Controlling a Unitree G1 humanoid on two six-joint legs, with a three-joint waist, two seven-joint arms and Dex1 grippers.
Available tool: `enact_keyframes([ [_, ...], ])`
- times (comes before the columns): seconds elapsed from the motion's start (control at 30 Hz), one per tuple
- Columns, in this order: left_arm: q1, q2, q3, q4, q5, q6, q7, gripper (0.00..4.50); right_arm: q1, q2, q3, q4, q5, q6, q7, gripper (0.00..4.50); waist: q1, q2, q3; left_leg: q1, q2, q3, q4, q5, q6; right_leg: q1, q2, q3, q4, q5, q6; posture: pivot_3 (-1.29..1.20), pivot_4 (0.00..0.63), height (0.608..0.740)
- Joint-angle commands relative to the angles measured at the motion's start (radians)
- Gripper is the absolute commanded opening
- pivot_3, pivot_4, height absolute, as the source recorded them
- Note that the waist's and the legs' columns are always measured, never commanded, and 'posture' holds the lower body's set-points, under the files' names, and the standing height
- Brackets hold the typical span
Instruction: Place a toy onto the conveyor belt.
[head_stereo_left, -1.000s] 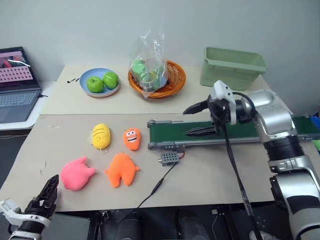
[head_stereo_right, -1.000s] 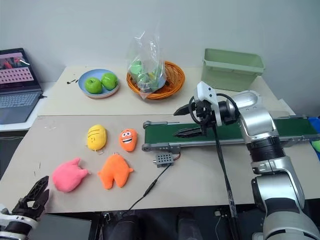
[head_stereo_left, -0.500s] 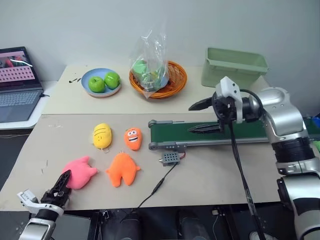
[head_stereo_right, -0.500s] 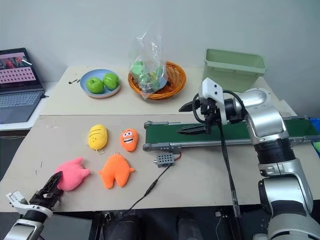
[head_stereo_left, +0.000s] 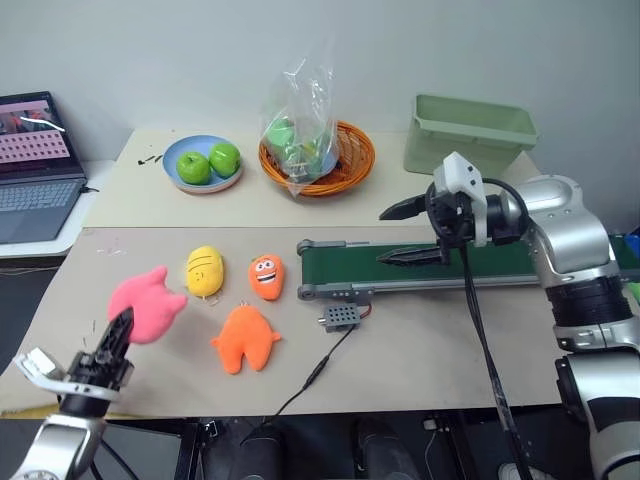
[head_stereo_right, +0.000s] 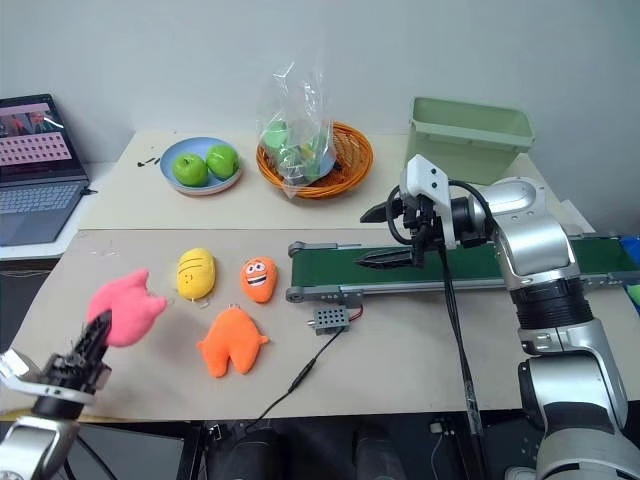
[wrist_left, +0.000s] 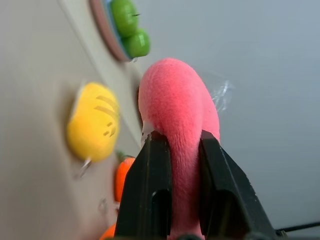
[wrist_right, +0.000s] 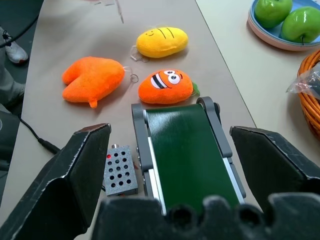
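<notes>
The left gripper (head_stereo_left: 112, 340) has its jaws clenched on the pink toy (head_stereo_left: 143, 301), held above the tabletop (head_stereo_left: 420, 350) at nine o'clock. The conveyor belt (head_stereo_left: 450, 265) (three o'clock) awaits it. The right gripper (head_stereo_left: 400, 232) hovers there, jaws released. Three other plushes lie below.

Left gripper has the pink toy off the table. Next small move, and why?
Probably carry it right, toward the conveyor belt. The left gripper is shut on the pink toy, held above the table's left side, well short of the belt. The right gripper hangs open over the belt's near end, so aim just clear of it.
</notes>
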Motion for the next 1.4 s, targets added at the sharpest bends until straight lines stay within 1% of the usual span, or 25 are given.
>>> enact_keyframes([
  [0.03, -0.126, 0.056, -0.102, -0.161, 0.095, -0.049, 0.078, 0.64, -0.014, -0.012, -0.033, -0.013, 0.011, -0.009, -0.005, 4.50, 0.004, 0.000, 0.000, 0.000, 0.000, 0.000, 0.000, 0.000, 0.000, 0.001, 0.000, 0.000, 0.000, 0.000, 0.000, 0.00, 0.150, 0.740],
  [0.07, -0.177, 0.085, -0.161, -0.190, 0.190, -0.062, 0.100, 0.64, -0.013, -0.013, -0.034, -0.015, 0.011, -0.009, -0.007, 4.50, 0.003, 0.000, 0.000, 0.000, -0.001, 0.000, 0.000, 0.000, 0.000, 0.001, 0.000, 0.000, -0.001, 0.000, 0.000, 0.00, 0.150, 0.740],
  [0.1, -0.235, 0.113, -0.217, -0.215, 0.253, -0.063, 0.112, 0.64, -0.013, -0.013, -0.035, -0.017, 0.011, -0.008, -0.009, 4.50, 0.002, 0.000, 0.000, 0.000, -0.001, 0.000, 0.000, 0.000, 0.000, 0.001, 0.000, 0.001, -0.001, 0.000, 0.000, 0.00, 0.150, 0.740],
  [0.17, -0.339, 0.234, -0.400, -0.298, 0.493, -0.074, 0.066, 0.64, -0.008, -0.020, -0.044, -0.028, 0.015, -0.002, -0.015, 4.50, 0.002, -0.001, 0.001, -0.001, -0.001, 0.000, 0.000, 0.000, 0.000, 0.000, 0.000, 0.001, -0.001, 0.000, 0.001, 0.00, 0.150, 0.740],
  [0.23, -0.359, 0.351, -0.568, -0.346, 0.720, -0.118, -0.006, 0.64, 0.000, -0.028, -0.050, -0.036, 0.017, 0.001, -0.021, 4.50, -0.001, -0.001, 0.001, -0.004, -0.001, -0.002, 0.000, 0.000, 0.000, -0.001, 0.001, 0.000, -0.002, 0.001, 0.001, 0.00, 0.150, 0.740],
  [0.27, -0.351, 0.419, -0.663, -0.351, 0.874, -0.175, -0.037, 0.64, 0.005, -0.031, -0.052, -0.040, 0.017, 0.002, -0.025, 4.50, -0.005, -0.001, 0.001, -0.004, -0.002, -0.001, -0.001, 0.000, 0.000, -0.001, 0.000, 0.000, -0.003, 0.001, 0.001, 0.00, 0.150, 0.740],
  [0.33, -0.332, 0.527, -0.827, -0.329, 1.155, -0.322, -0.093, 0.64, 0.015, -0.035, -0.056, -0.050, 0.019, 0.006, -0.032, 4.50, -0.016, 0.001, 0.000, -0.001, -0.002, 0.002, -0.005, 0.000, 0.000, -0.001, 0.000, 0.003, -0.003, 0.001, 0.001, 0.00, 0.150, 0.740],
  [0.43, -0.343, 0.604, -0.962, -0.238, 1.495, -0.556, -0.096, 0.64, 0.033, -0.041, -0.063, -0.070, 0.025, 0.015, -0.044, 4.50, -0.018, 0.002, 0.001, -0.002, 0.000, 0.003, -0.010, 0.000, 0.000, -0.003, 0.003, 0.003, -0.010, 0.000, 0.000, 0.00, 0.150, 0.740],
  [0.53, -0.377, 0.644, -1.032, -0.126, 1.789, -0.754, -0.038, 0.64, 0.045, -0.045, -0.068, -0.084, 0.027, 0.021, -0.053, 4.50, -0.010, 0.002, 0.001, -0.006, 0.003, 0.002, -0.010, 0.000, 0.000, -0.009, 0.006, 0.003, -0.008, 0.001, -0.001, 0.00, 0.150, 0.740],
  [0.57, -0.386, 0.642, -1.037, -0.102, 1.845, -0.803, -0.020, 0.64, 0.048, -0.047, -0.070, -0.088, 0.028, 0.024, -0.055, 4.50, -0.006, 0.002, 0.001, -0.008, 0.003, 0.002, -0.009, 0.000, 0.000, -0.011, 0.005, 0.003, -0.008, 0.001, -0.001, 0.00, 0.150, 0.740],
  [0.7, -0.431, 0.596, -1.038, -0.031, 2.028, -0.946, 0.072, 0.64, 0.055, -0.048, -0.075, -0.102, 0.031, 0.034, -0.063, 4.50, -0.002, 0.002, 0.001, -0.010, 0.002, 0.004, -0.007, 0.000, 0.000, -0.013, 0.003, 0.003, -0.004, 0.001, -0.001, 0.00, 0.150, 0.740],
  [0.83, -0.476, 0.523, -1.079, 0.020, 2.138, -1.046, 0.090, 0.64, 0.060, -0.051, -0.075, -0.111, 0.033, 0.043, -0.062, 4.50, 0.005, 0.002, 0.001, -0.011, 0.000, 0.005, -0.005, 0.000, 0.000, -0.013, 0.000, 0.003, -0.001, 0.002, 0.000, 0.00, 0.150, 0.740],
  [0.93, -0.537, 0.467, -1.114, 0.103, 2.215, -1.107, 0.110, 0.64, 0.055, -0.048, -0.075, -0.110, 0.031, 0.045, -0.063, 4.50, 0.008, 0.002, 0.001, -0.011, 0.000, 0.005, -0.004, 0.000, 0.000, -0.013, 0.000, 0.003, -0.001, 0.002, 0.000, 0.00, 0.150, 0.740],
  [1.13, -0.684, 0.381, -1.187, 0.318, 2.309, -1.241, 0.124, 0.64, 0.067, -0.056, -0.089, -0.139, 0.038, 0.058, -0.076, 4.50, 0.011, 0.002, 0.001, -0.010, 0.000, 0.005, -0.004, 0.001, 0.000, -0.013, 0.000, 0.003, 0.000, 0.002, 0.000, 0.00, 0.150, 0.740],
  [1.27, -0.782, 0.326, -1.222, 0.449, 2.338, -1.300, 0.117, 0.64, 0.090, -0.067, -0.102, -0.167, 0.046, 0.073, -0.097, 4.50, 0.013, 0.002, 0.001, -0.011, 0.000, 0.005, -0.003, 0.001, 0.000, -0.013, 0.000, 0.003, 0.002, 0.002, 0.001, 0.00, 0.150, 0.740],
  [1.4, -0.807, 0.273, -1.256, 0.494, 2.355, -1.335, 0.101, 0.64, 0.104, -0.071, -0.112, -0.195, 0.056, 0.089, -0.124, 4.50, 0.013, 0.002, 0.001, -0.011, -0.001, 0.005, -0.003, 0.001, 0.000, -0.013, 0.000, 0.003, 0.003, 0.003, 0.002, 0.00, 0.150, 0.740],
])
